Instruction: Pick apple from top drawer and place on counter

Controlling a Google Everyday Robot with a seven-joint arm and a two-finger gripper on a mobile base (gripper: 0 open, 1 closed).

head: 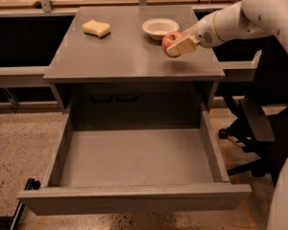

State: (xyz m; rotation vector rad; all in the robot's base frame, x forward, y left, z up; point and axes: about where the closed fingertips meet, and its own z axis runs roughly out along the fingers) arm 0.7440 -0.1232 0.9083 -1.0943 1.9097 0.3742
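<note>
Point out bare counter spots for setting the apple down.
Widest bare patch: middle and front of the counter, bounded by the sponge, the bowl and the front edge. Back right is crowded: the bowl, with the gripper shut on the apple just in front of it.

gripper (181, 46): above the counter (125, 56), right part, apple (169, 42) in its grasp
bowl (159, 27): just behind it
sponge (96, 28): far to its left
top drawer (134, 198): below, in front of it
</note>
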